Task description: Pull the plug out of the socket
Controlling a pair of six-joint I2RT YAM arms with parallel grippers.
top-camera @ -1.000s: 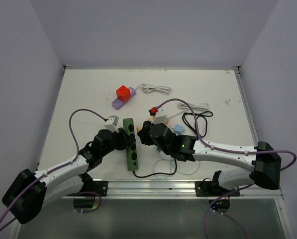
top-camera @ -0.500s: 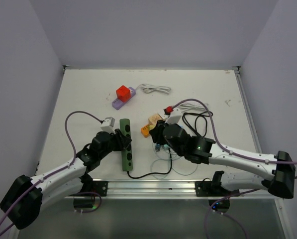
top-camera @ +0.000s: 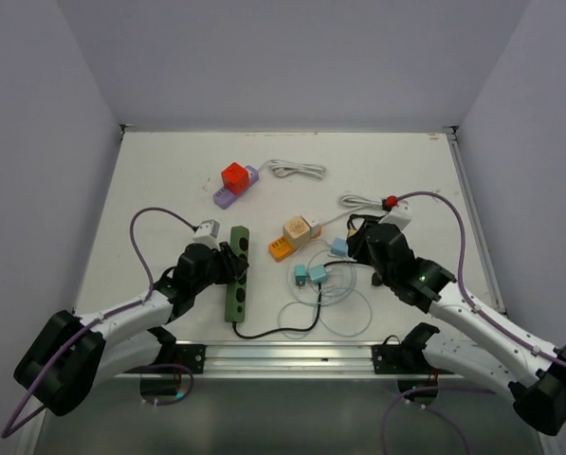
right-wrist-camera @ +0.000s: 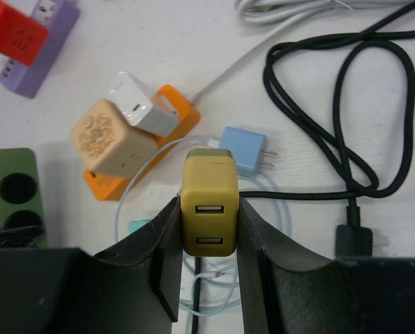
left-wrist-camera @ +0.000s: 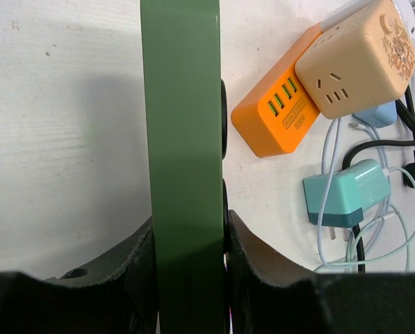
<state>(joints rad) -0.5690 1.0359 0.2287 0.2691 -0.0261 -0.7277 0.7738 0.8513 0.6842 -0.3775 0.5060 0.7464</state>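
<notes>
Now that the right gripper (right-wrist-camera: 207, 212) has the tan plug (right-wrist-camera: 207, 182) clenched between its jaws, well apart from the green socket strip (left-wrist-camera: 181, 104), the pull looks done. Plug and strip are separate, and the orange charger block (left-wrist-camera: 280, 118) and the beige cube (left-wrist-camera: 356, 59) lie between them. The plug's two USB ports face the wrist camera, and it hangs over a blue adapter (right-wrist-camera: 243, 149), near a loose black cable (right-wrist-camera: 332, 104). The left gripper (left-wrist-camera: 188, 240) is clamped across the far half of the strip and holds it steady. A second ago the two grippers met at the strip, with the right one just to the right of its middle. Since then the right arm has swung off to its own side with the plug, and the strip has slid a little to the left. What remains, I judge, is only to set the plug down and let go.
</notes>
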